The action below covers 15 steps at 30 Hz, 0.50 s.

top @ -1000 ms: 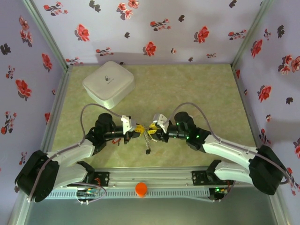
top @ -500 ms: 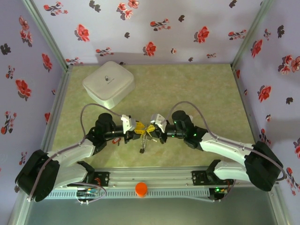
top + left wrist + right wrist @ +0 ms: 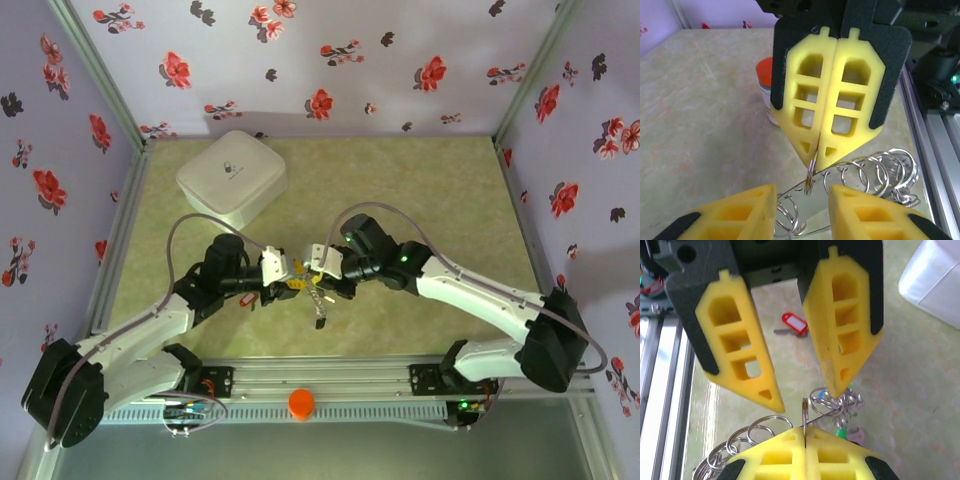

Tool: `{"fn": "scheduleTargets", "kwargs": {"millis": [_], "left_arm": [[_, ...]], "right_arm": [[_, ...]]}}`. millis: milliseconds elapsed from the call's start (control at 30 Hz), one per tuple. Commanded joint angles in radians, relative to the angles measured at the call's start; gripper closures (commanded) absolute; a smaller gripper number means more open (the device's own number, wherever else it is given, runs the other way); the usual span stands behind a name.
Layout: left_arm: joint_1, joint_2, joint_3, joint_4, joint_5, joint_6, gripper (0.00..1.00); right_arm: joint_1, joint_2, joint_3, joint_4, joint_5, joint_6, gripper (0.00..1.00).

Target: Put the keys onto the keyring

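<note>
On the near side of the white box (image 3: 232, 178), the left gripper (image 3: 293, 279) and right gripper (image 3: 318, 281) stood tip to tip, keys (image 3: 318, 303) dangling beneath them. A red-tagged key (image 3: 246, 299) lay closer to the box, beside the left gripper.

Soft, even light comes from overhead, so the white box (image 3: 232, 178) throws only a thin, faint shadow round its base, and the green tabletop (image 3: 430, 200) in front of it is evenly bright. From the right wrist that box looks washed out and out of focus.
</note>
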Motion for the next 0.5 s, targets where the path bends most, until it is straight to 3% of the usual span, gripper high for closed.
{"fn": "scheduleTargets", "kwargs": {"millis": [0, 300, 467], "left_arm": [[-0.009, 0.017, 0.032, -0.038, 0.004, 0.042, 0.72], [-0.011, 0.05, 0.036, -0.029, 0.037, 0.05, 0.76], [-0.012, 0.065, 0.036, -0.014, 0.049, 0.051, 0.86]], "right_arm": [[0.016, 0.027, 0.065, -0.102, 0.019, -0.078, 1.0], [0.03, 0.064, 0.083, -0.06, 0.008, -0.057, 1.0], [0.03, 0.067, 0.077, -0.028, -0.007, -0.036, 1.0]]}}
